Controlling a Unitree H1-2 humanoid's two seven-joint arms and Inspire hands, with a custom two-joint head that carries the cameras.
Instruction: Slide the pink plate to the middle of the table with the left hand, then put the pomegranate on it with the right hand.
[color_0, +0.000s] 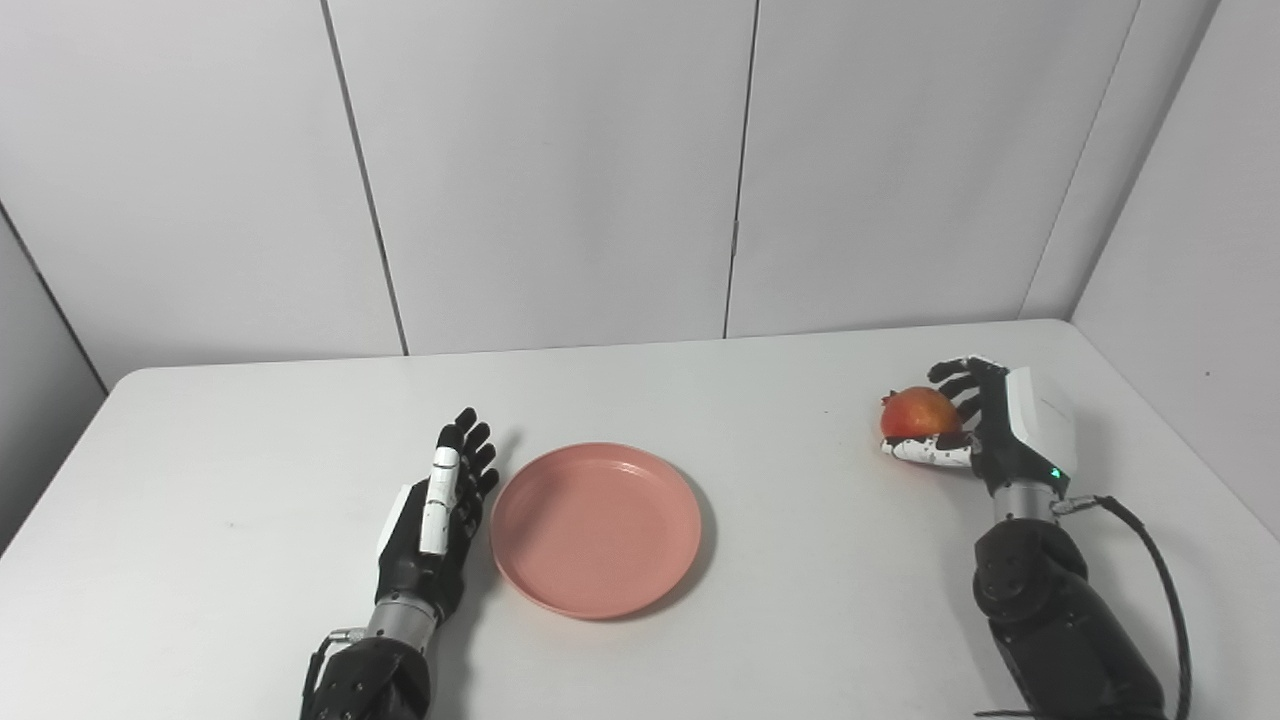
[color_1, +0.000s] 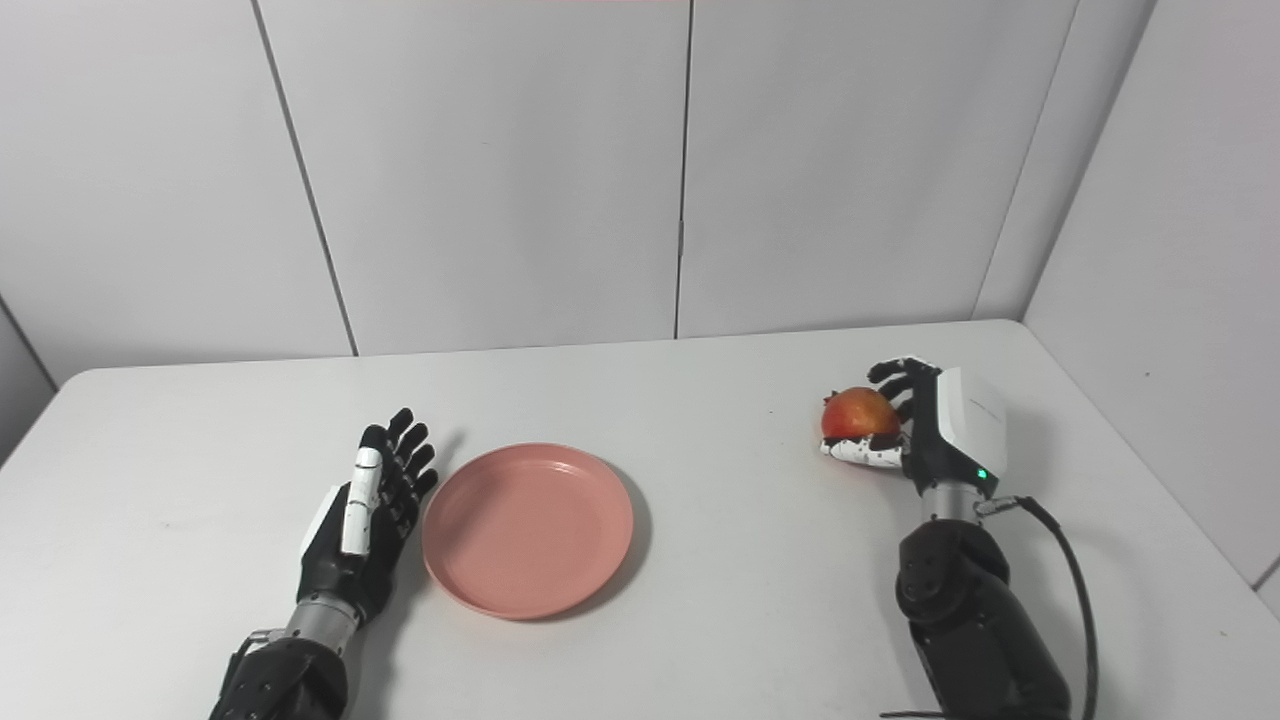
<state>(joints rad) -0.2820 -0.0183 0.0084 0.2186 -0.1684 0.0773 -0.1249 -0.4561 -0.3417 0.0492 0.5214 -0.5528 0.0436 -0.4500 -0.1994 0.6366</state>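
We note the pink plate (color_0: 596, 528) lying flat and upright on the white tabletop (color_0: 780, 620), near the middle and a little toward the near edge. It is round, so we record no long axis; its rim faces up and it carries nothing.

Our left hand (color_0: 438, 510) lies on the tabletop just beside the plate's left rim, fingers (color_0: 470, 440) straight, spread and pointing away from us toward the wall. It holds nothing. We cannot tell whether its edge touches the rim.

Our right hand (color_0: 985, 425) is at the right side of the tabletop, well apart from the plate. Its fingers curl over the far side of the pomegranate (color_0: 918, 412) and the thumb runs under the near side, so the fruit is held. The pomegranate's small crown tip points left, toward the plate side. We cannot tell whether the fruit rests on the tabletop or is lifted off it.
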